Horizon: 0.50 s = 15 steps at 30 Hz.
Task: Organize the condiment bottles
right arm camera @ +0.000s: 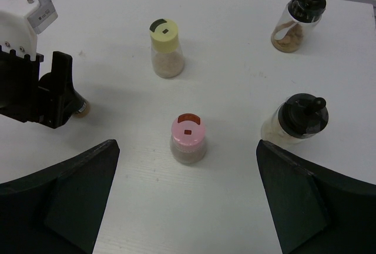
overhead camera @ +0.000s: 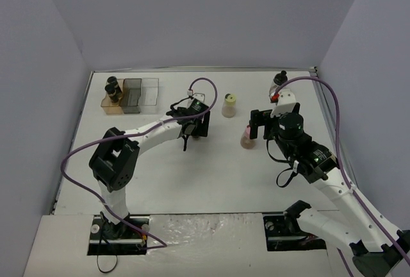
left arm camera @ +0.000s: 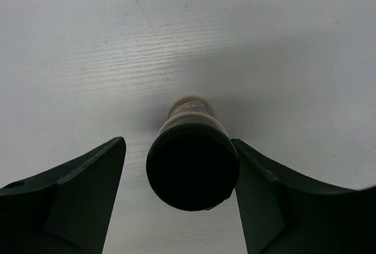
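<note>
A narrow dark black-capped bottle (left arm camera: 192,166) stands mid-table between the fingers of my left gripper (overhead camera: 195,123). The right finger sits against its cap, while a gap shows at the left finger (left arm camera: 88,177). My right gripper (right arm camera: 187,142) hangs wide open above the pink-capped bottle (right arm camera: 188,139), touching nothing. The yellow-capped bottle (right arm camera: 166,48) stands behind it. Two clear bottles with black knob caps (right arm camera: 296,126) (right arm camera: 299,19) stand to the right. Two dark bottles (overhead camera: 113,88) sit in the tray's brown section.
The three-section tray (overhead camera: 142,92) lies at the back left by the wall. Purple cables loop over both arms. Walls close in the table's left, back and right sides.
</note>
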Tool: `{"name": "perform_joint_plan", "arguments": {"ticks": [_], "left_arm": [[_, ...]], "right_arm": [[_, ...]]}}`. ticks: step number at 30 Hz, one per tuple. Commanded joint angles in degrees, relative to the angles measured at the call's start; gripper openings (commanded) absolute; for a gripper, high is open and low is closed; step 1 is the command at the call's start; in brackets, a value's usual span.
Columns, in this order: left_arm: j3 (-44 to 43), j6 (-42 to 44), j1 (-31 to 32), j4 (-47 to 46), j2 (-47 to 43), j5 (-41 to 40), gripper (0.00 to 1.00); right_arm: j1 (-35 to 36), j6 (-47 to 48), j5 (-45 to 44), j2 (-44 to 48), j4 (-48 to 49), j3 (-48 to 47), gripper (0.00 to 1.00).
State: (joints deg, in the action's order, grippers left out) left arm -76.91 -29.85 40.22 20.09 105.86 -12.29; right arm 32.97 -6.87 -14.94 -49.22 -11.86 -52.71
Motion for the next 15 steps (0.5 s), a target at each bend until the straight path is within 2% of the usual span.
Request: {"name": "perform_joint_plan", "arguments": {"ticks": [1, 5, 7, 9, 12, 15], "left_arm": [[-2.94, -1.00, -0.15, -3.21, -1.66, -2.26, 0.62], [-2.08, -1.16, -0.15, -4.41, -2.69, -2.12, 0.48], [-1.85, -1.39, -0.15, -4.28, -3.32, -2.08, 0.29], [-1.67, -1.33, -0.25, -3.57, -4.90, -1.98, 0.18], [-1.56, -0.45, -1.35, -1.66, -7.86, -2.87, 0.09], [-1.32, 0.97, -4.18, 0.86, -11.18, -4.13, 0.07]], "right_arm": [[-0.34, -0.09, 0.02, 1.46, 2.89, 0.52, 1.00], [-0.28, 0.08, -0.16, 1.68, 2.89, 0.93, 1.00], [-0.32, 0.19, -0.14, 1.67, 2.94, 0.95, 1.00], [-0.29, 0.21, -0.09, 1.67, 2.96, 0.95, 1.00], [-0.28, 0.37, 0.26, 1.58, 2.90, 0.84, 1.00], [-0.35, 0.53, 0.66, 1.58, 2.90, 0.60, 1.00]]}}
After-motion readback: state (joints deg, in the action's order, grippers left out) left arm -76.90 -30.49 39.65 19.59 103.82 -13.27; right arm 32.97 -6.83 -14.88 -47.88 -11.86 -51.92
